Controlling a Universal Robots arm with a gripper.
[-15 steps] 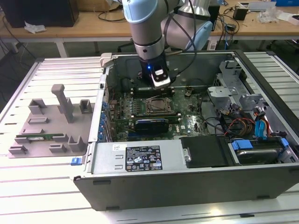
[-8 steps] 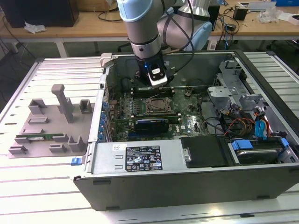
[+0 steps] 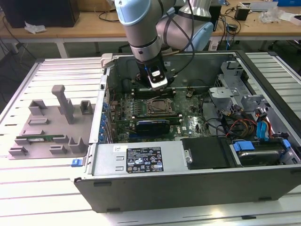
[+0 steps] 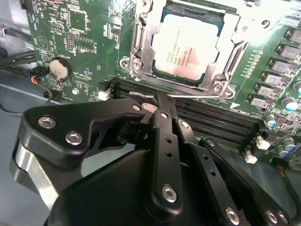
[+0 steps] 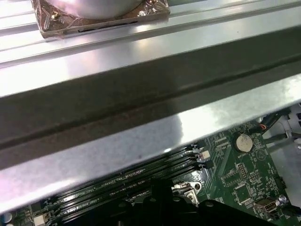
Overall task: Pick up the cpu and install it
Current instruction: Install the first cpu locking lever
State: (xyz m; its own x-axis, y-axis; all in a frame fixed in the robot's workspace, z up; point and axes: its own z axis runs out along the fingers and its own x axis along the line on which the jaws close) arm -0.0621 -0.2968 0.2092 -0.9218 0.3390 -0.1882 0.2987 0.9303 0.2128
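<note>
One arm inside the open computer case (image 3: 188, 183) | cpu (image 4: 190, 44) seated in the socket frame (image 4: 141, 47) on the motherboard (image 4: 84, 42) | gripper (image 4: 165, 104) just beside the socket, over memory slots (image 4: 221, 123) | jaws pressed together, grasping nothing

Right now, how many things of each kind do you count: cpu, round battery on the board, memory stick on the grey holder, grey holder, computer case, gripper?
cpu: 1
round battery: 1
memory stick on the holder: 1
grey holder: 1
computer case: 1
gripper: 1
Total: 6
</note>
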